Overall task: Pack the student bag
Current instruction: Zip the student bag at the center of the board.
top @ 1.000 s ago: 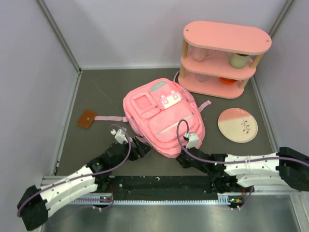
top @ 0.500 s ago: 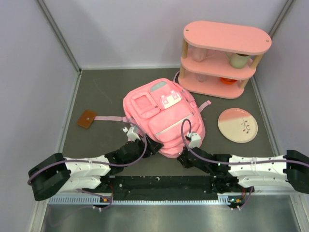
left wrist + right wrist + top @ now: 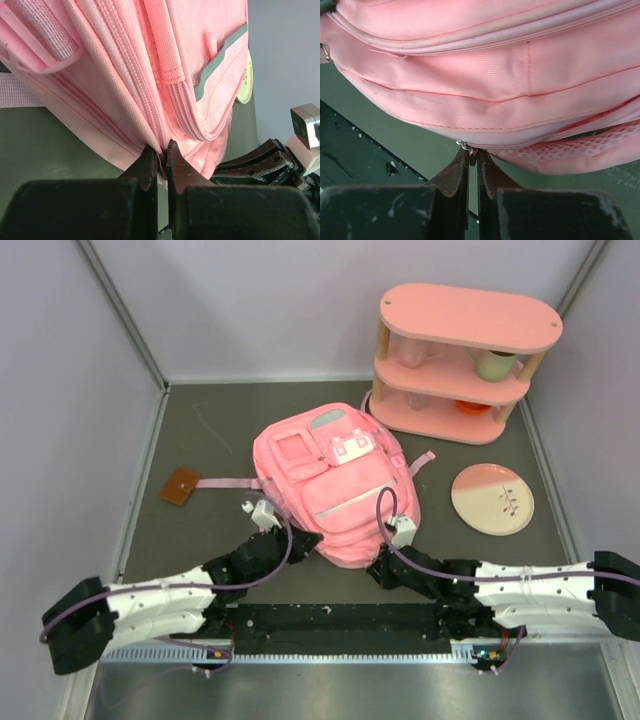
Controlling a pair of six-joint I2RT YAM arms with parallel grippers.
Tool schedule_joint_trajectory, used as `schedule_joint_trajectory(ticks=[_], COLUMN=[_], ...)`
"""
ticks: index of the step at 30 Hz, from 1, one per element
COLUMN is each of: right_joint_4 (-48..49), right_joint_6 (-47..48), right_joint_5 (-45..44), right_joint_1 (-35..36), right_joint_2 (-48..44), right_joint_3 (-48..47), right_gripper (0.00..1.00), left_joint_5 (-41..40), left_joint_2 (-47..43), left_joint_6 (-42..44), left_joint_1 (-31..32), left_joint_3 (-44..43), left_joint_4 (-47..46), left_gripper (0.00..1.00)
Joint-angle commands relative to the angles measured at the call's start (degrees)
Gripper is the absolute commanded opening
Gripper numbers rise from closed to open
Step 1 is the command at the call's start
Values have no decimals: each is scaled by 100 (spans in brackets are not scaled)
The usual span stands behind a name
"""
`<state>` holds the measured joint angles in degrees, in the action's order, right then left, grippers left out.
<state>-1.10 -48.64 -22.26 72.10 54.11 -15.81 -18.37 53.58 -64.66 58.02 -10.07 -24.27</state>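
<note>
**While pinched at its near edge, student bag [image 3: 335, 490] lies flat**

As the wrist views show, the left gripper [image 3: 160, 152] is pinched narrow on a fold of seam cloth at the bag's near corner. The right gripper [image 3: 473, 157] is nipped tight on a small metal zipper pull [image 3: 465, 146] along the same edge. Bag rests front-up mid-table [image 3: 200, 430]. Judgement: soft, limp, probably light; it will sag and drag. Seams, straps and pulls offer the firmest hold.
</note>
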Motion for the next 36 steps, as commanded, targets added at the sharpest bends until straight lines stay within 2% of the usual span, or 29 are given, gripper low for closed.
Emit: schedule_joint_trajectory(ticks=[1,5,9,11,12,13,15,22,27,29,31,32,34,36], right_joint_4=[49,268,558,699,751,865,962,876,1278,1437,1385,1350,1236,1148], right_joint_6=[92,118,188,267,276,294,311,391,233,224,302,338,399,426], right_joint_5=[-33,20,143,248,292,371,450,346,450,503,460,433,328,223], right_joint_1=[-38,-29,-38,-29,-29,-29,-29,225,437,463,463,463,463,463], right_joint_2=[231,451,767,960,1022,1084,1216,1365,1725,1892,2076,2104,2122,2104], right_joint_3=[-194,-255,-370,-440,-466,-501,-537,-756,-835,-871,-1028,-1073,-1134,-1161], right_gripper=[0,0,0,0,0,0,0,0,0,0,0,0,0,0], left_joint_5=[-606,-99,903,1447,2155,2484,3116,4428,4799,4930,5019,5027,4993,4817], left_joint_2=[-1216,-2393,-2949,-2968,-2881,-2758,-2275,-879,2,380,451,373,-47,-443], left_joint_6=[832,1367,1825,2140,2247,2317,2642,3424,3742,3803,3576,3453,3041,2803], left_joint_1=[-308,-817,-1704,-2249,-2425,-2723,-2936,-3797,-4140,-4176,-4176,-4176,-4176,-4167], left_joint_3=[-136,-84,-39,-74,-179,-267,-486,-873,-1532,-1874,-1841,-1624,-1289,-779], left_joint_4=[1851,2839,3489,3500,3473,3491,3386,2630,2576,2936,2763,2622,2454,2234], left_gripper=[0,0,0,0,0,0,0,0,0,20,48,54,81,87])
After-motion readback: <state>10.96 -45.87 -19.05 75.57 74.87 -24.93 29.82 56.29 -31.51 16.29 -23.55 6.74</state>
